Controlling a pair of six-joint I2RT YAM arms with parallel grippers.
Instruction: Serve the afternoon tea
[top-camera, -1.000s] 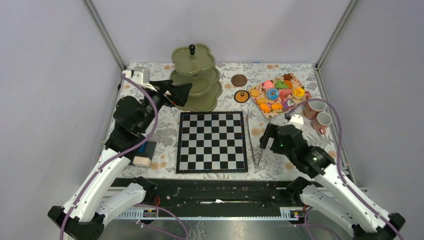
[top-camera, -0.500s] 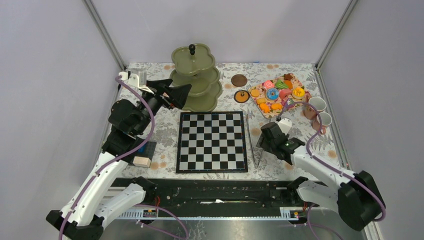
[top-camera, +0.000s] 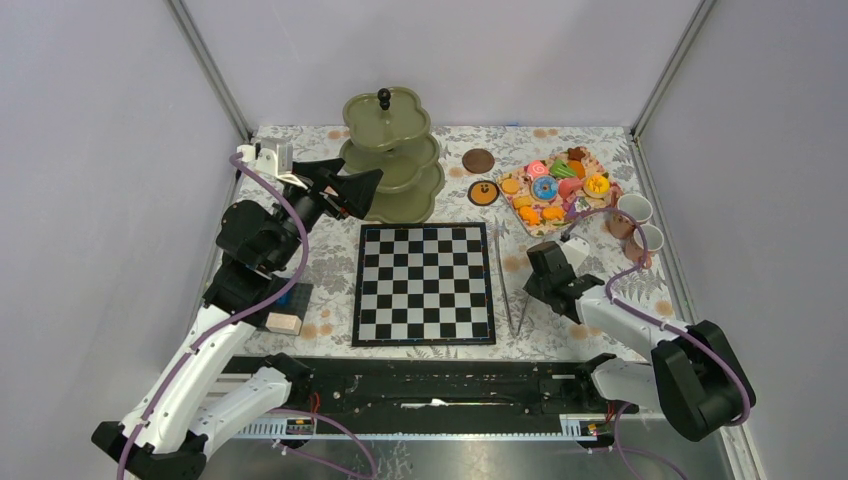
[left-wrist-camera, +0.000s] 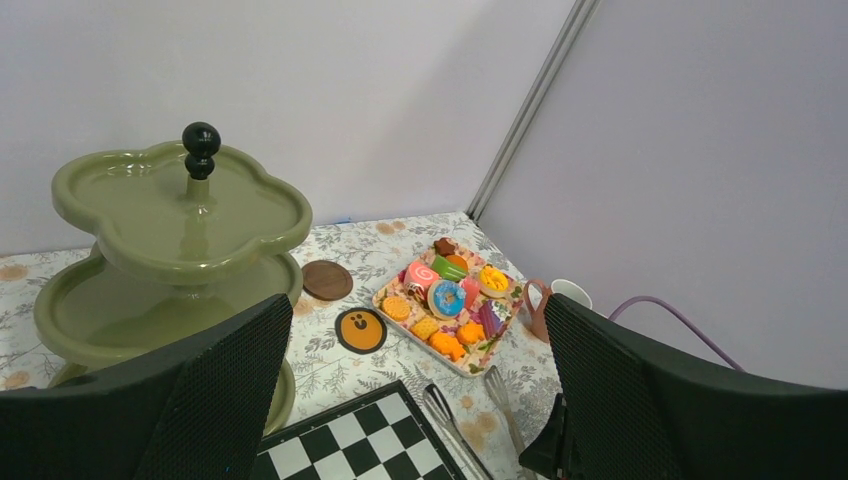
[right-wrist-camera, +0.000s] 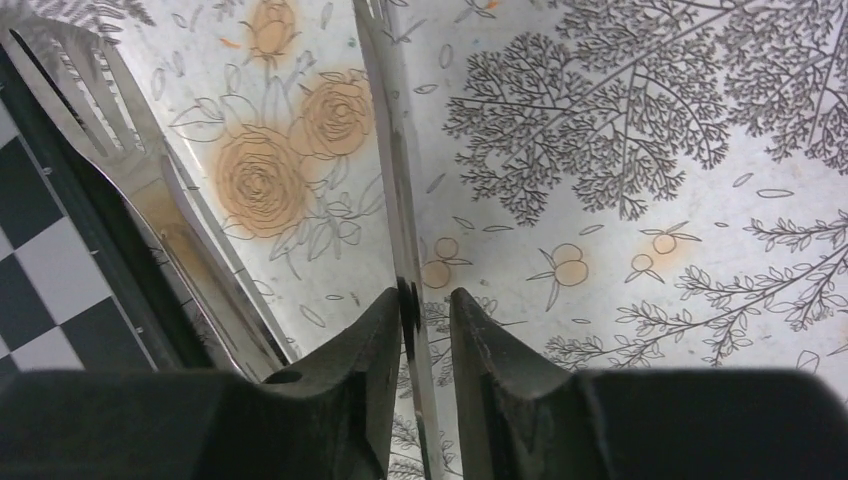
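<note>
Beside the chessboard (top-camera: 425, 285), the right hand (right-wrist-camera: 425, 300) has narrowed from spread to almost pinching 1 arm of the tongs (right-wrist-camera: 385, 130), likely to serve the pastries (top-camera: 553, 188).

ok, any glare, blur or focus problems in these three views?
Top external: even diffuse light, soft shadows, sharp throughout. Left wrist: glossy highlights on the stand; the left tool shows only as dark, near-featureless slabs at the bottom. Right wrist: very close; the tablecloth print is sharp, a bright reflective streak runs along the tongs, and the right tool is dark and slightly soft.
</note>
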